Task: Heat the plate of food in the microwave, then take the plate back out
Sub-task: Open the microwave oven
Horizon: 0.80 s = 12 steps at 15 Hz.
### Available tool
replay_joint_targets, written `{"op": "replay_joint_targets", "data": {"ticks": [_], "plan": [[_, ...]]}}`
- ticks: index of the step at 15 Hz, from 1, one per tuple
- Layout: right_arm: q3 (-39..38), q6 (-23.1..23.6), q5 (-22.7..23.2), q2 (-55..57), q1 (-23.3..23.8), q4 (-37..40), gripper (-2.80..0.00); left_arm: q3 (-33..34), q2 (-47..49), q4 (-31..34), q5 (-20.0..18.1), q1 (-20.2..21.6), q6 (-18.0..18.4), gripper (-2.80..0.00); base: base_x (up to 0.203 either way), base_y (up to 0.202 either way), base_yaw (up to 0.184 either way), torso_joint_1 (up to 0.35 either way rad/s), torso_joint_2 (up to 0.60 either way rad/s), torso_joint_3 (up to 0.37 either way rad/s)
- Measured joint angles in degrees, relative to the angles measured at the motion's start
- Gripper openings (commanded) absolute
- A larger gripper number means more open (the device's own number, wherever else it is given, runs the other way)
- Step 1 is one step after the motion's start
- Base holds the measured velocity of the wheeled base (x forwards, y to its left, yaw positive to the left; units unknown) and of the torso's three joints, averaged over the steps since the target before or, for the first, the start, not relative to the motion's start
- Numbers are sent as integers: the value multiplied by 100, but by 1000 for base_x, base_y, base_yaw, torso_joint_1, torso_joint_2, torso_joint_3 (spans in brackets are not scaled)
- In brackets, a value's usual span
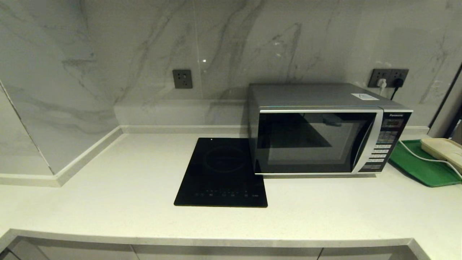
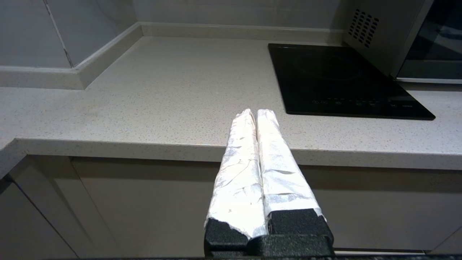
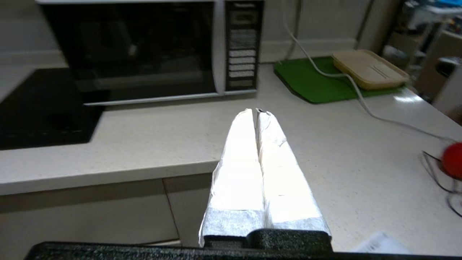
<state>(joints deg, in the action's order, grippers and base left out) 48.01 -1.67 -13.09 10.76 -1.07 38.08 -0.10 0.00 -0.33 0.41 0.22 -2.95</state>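
The silver-grey microwave (image 1: 317, 133) stands at the back right of the counter with its dark glass door closed; it also shows in the right wrist view as the microwave (image 3: 144, 50) and at the edge of the left wrist view as the microwave (image 2: 382, 32). The plate of food is out of view. My left gripper (image 2: 255, 112) is shut and empty, hanging off the counter's front edge left of the cooktop. My right gripper (image 3: 255, 111) is shut and empty, held over the counter's front edge in front of the microwave's keypad. Neither arm shows in the head view.
A flat black induction cooktop (image 1: 222, 173) lies left of the microwave. A green tray (image 1: 426, 166) with a cream tray (image 1: 444, 150) on it sits at the far right, crossed by a white cable (image 3: 357, 94). A red round object (image 3: 453, 159) lies near the right counter edge.
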Motion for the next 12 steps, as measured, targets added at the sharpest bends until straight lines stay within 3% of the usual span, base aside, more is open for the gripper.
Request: {"op": "replay_joint_targets", "data": {"ticks": [2,4,9,12], "plan": [[-288,7,671,-531,33,-20,-280,0,0,2,0,0,1,-280,0,0,0,0,0,0],[-922,-30,1040,-835,45,-309,-280,0,0,0,2,0,1,-280,0,0,0,0,0,0],[-3613,51,1094,-1063,56,-2814,-280,0,0,0,0,-1,0,-280,0,0,0,0,0,0],[-4600,69,1092,-1076,58,-4211,-280,0,0,0,0,0,0,-280,0,0,0,0,0,0]]}}
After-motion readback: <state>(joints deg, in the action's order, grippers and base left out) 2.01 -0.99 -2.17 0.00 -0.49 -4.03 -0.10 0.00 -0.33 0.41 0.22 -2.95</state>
